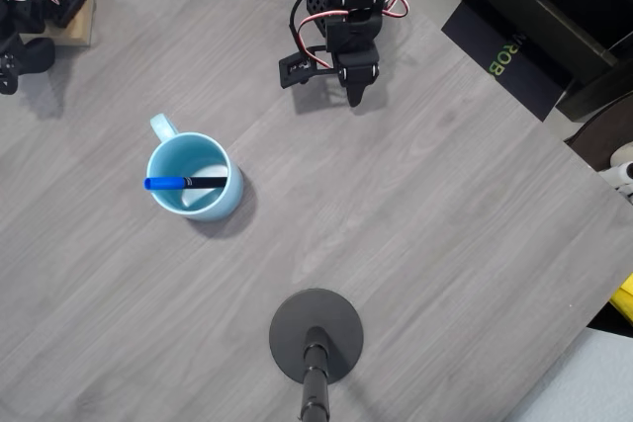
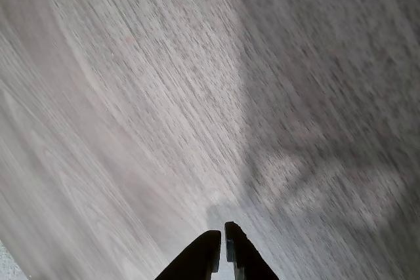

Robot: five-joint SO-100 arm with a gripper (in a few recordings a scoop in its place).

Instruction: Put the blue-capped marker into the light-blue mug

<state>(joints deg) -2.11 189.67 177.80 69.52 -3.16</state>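
Observation:
The light-blue mug [image 1: 192, 176] stands left of the table's middle in the overhead view, its handle toward the upper left. The blue-capped marker [image 1: 185, 183] lies inside it, spanning the opening with the blue cap at the left rim. My gripper [image 1: 354, 96] is folded back near the table's far edge, well to the upper right of the mug. In the wrist view the gripper [image 2: 222, 234] is shut, its two black fingertips together with nothing between them, just above bare grey wood.
A black round stand base [image 1: 316, 335] with its pole sits near the front edge. A wooden block [image 1: 77, 12] with dark hardware is at the far left corner. A black box [image 1: 504, 51] lies past the table's right edge.

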